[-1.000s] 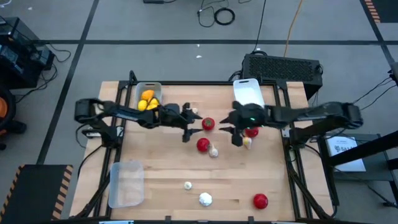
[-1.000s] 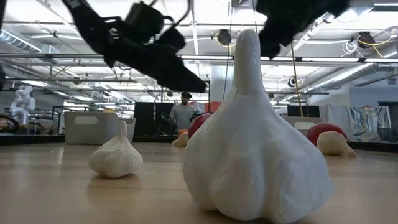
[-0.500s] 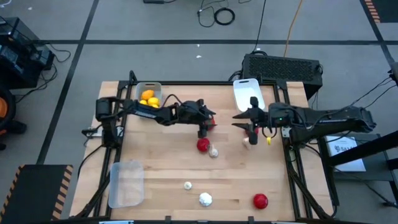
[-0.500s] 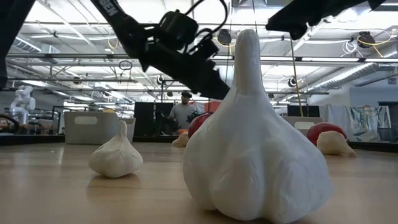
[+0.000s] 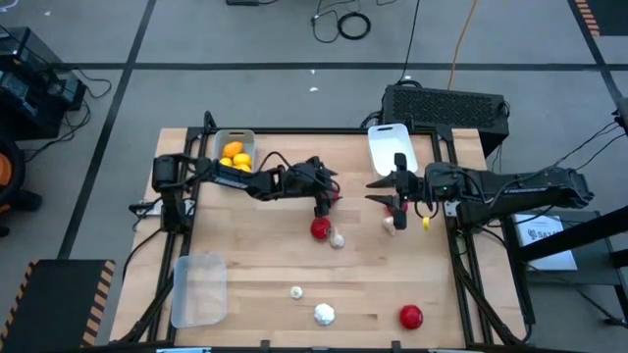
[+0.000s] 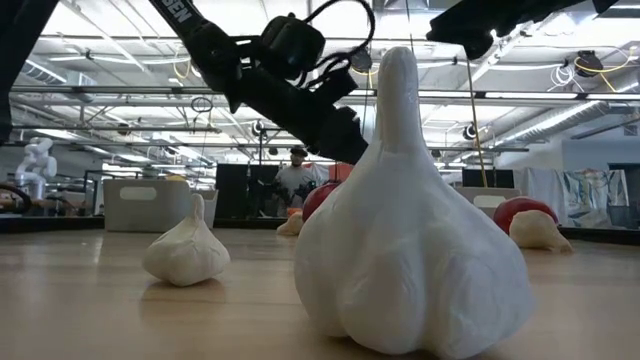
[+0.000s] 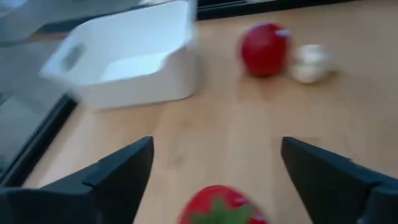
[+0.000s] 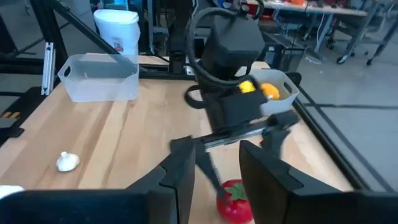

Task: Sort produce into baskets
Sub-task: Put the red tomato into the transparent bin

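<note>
Wooden desk point(image 5: 245, 284) carries scattered produce. Since 1 second ago my left claw point(image 5: 325, 199) has moved over a red piece point(image 7: 221, 208) and spread wide, ready to grasp. My right claw point(image 5: 396, 199) hangs half-closed, seemingly empty, near the white basket point(image 5: 390, 145)

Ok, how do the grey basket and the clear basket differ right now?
The grey basket holds yellow-orange pieces; the clear basket shows none. Grey sits at the table's far left corner, clear at the near left. Both are small rounded rectangular trays.
</note>
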`<control>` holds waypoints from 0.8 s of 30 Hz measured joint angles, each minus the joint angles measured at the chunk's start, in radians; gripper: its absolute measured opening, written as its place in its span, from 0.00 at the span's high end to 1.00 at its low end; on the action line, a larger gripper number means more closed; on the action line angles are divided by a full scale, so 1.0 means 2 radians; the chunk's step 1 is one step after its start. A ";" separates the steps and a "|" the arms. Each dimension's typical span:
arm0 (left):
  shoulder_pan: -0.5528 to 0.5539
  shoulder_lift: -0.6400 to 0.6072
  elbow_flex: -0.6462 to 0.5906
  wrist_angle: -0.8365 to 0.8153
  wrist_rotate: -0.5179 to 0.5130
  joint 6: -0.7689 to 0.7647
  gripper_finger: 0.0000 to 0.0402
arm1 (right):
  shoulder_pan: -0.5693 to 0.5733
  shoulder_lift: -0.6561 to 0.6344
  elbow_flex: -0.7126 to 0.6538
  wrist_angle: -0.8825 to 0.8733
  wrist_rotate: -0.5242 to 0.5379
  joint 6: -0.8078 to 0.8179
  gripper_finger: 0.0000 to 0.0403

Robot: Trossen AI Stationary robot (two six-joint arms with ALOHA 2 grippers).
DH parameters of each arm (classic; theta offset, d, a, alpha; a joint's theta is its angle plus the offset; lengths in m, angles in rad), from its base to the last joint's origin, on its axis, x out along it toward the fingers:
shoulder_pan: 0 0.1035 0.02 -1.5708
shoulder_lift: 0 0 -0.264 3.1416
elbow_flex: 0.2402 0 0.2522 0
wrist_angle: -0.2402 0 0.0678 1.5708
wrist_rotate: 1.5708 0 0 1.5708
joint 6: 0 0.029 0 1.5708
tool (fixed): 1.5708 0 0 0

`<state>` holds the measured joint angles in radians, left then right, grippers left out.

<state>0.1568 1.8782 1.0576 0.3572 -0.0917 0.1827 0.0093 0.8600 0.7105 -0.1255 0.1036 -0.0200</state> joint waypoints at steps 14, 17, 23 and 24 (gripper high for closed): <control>0.000 -0.006 0.000 -0.066 -0.006 -0.114 0.05 | 0.001 0.004 0.004 -0.021 0.003 0.072 0.71; -0.001 0.001 0.000 -0.062 -0.006 -0.127 0.05 | 0.010 0.006 0.004 -0.024 0.003 0.096 0.71; -0.001 0.030 0.000 -0.045 -0.005 -0.122 0.05 | 0.040 0.037 0.005 -0.020 0.001 0.120 0.71; 0.000 0.035 0.000 -0.039 -0.005 -0.115 0.05 | 0.042 0.042 0.005 -0.014 0.001 0.117 0.71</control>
<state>0.1564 1.9479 1.0576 0.2796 -0.1020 -0.0483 0.0934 0.9435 0.7197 -0.1538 0.1062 0.2133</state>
